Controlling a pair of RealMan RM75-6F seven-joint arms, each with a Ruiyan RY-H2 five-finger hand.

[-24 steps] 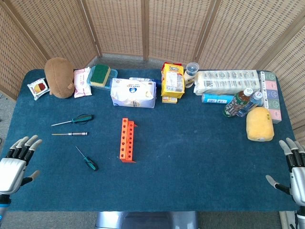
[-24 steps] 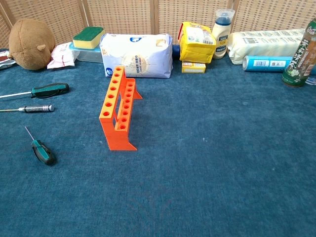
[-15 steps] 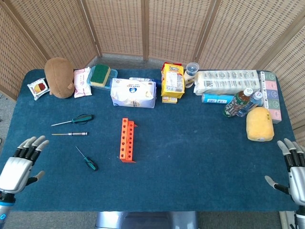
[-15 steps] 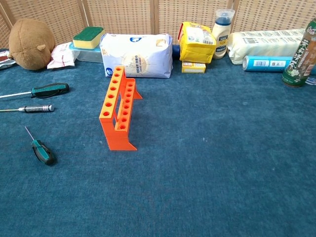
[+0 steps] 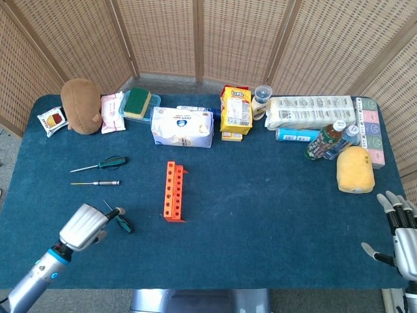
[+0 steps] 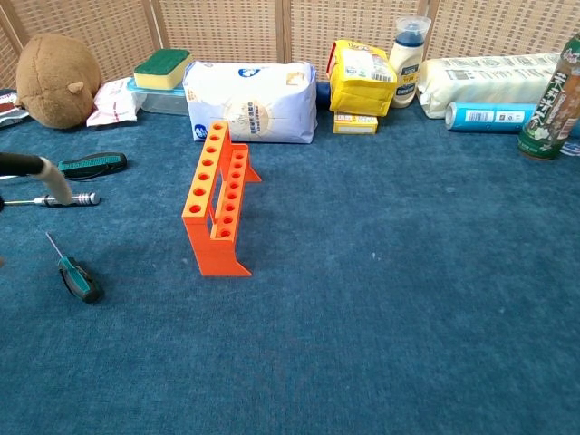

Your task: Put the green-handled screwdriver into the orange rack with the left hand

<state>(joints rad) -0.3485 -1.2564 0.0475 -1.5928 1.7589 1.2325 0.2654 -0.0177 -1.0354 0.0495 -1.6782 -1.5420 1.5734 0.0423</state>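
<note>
My left robot hand (image 5: pixel 85 226) hovers beside the green-handled screwdriver (image 5: pixel 122 222), holding nothing; I cannot tell its finger spread.

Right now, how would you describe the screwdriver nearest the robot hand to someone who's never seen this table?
Find the orange rack mid-table on the blue cloth; three screwdrivers lie to its left. Take the frontmost one, the short screwdriver next to the left robot hand. Unlike the longer screwdriver and the slim metal screwdriver behind it, it is stubby and lies diagonally; it has a green-and-black handle.
</note>
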